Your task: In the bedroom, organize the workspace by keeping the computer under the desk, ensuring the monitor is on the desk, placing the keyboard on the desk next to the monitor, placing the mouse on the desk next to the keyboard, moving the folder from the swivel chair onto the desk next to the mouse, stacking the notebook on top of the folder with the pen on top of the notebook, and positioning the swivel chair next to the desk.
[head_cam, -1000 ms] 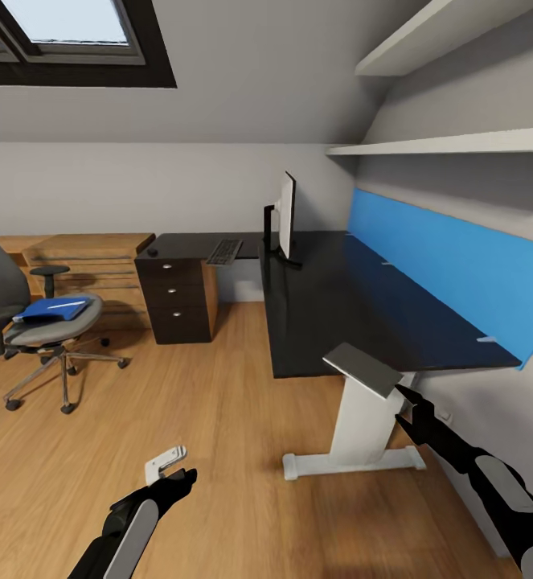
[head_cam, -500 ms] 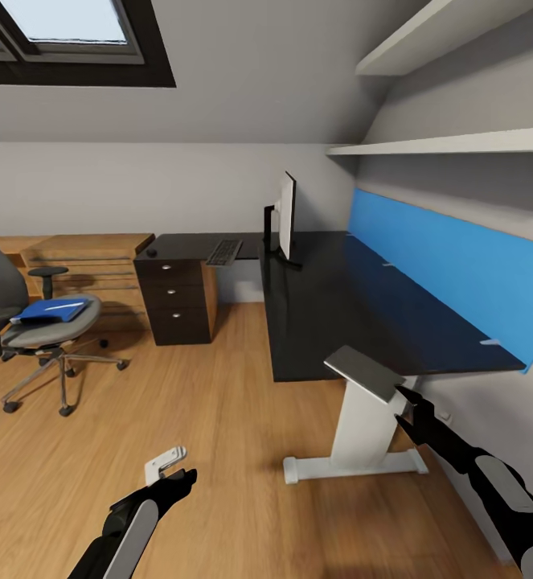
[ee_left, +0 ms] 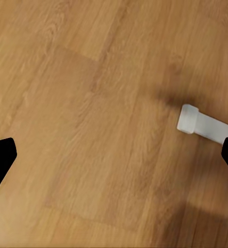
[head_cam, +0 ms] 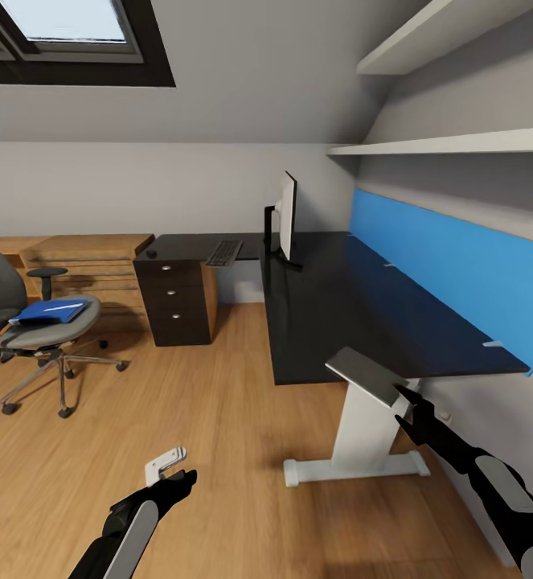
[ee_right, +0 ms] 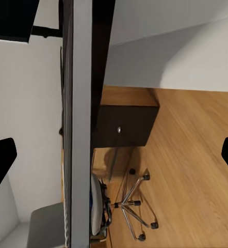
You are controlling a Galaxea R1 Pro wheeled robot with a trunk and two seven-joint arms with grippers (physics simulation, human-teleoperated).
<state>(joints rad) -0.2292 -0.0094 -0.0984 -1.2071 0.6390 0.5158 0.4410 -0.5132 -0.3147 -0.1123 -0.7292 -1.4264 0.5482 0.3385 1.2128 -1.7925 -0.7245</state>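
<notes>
Slightly shifted, the whole head view has grown outward since a second ago, so the camera is moving; both arms look unchanged. The right gripper point(head_cam: 401, 400) clamps a grey notebook point(head_cam: 362, 375) at the near edge of the desk point(head_cam: 330, 314). The left gripper point(head_cam: 170, 468) hangs open and empty over the floor point(head_cam: 218, 402). The folder point(head_cam: 53, 310) lies far left on the swivel chair point(head_cam: 33, 322). The notebook is in hand, so fetching the folder likely comes next.
</notes>
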